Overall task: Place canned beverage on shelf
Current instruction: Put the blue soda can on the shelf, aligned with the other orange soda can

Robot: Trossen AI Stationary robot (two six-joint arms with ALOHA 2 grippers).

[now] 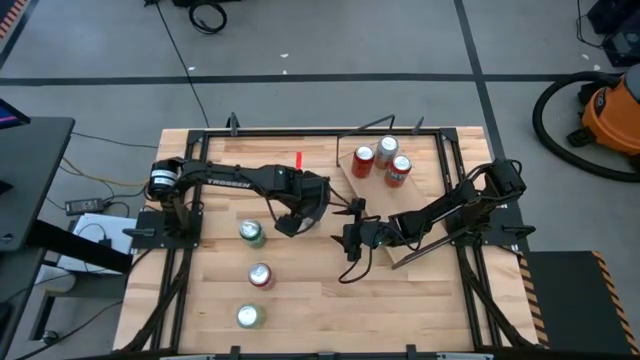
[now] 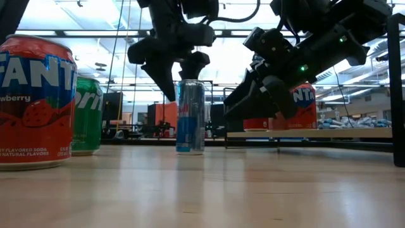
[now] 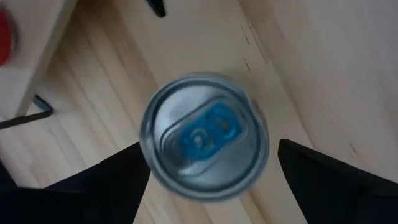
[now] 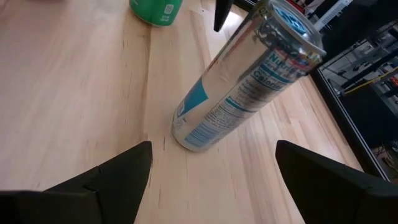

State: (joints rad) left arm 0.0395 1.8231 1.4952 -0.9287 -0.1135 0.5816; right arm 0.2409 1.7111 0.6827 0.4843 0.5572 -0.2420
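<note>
The wood-plank tabletop (image 1: 300, 300) carries the shelf (image 1: 420, 195) at far right, a light board set askew, with three cans (image 1: 382, 160) standing on it. The left gripper (image 1: 290, 222) hangs over a slim silver-and-blue can (image 2: 190, 116) standing upright mid-table, its jaws spread wide either side of the top and gripping nothing. The right gripper (image 1: 352, 238) waits just beside it, jaws part open and empty, facing the can. This looks like a handover: next the right gripper likely must close on the can and carry it to the shelf. A green can (image 1: 250, 232), a red can (image 1: 260, 275) and another green can (image 1: 247, 317) stand near left. Beyond lies grey floor and an orange vacuum (image 1: 610, 110).
</note>
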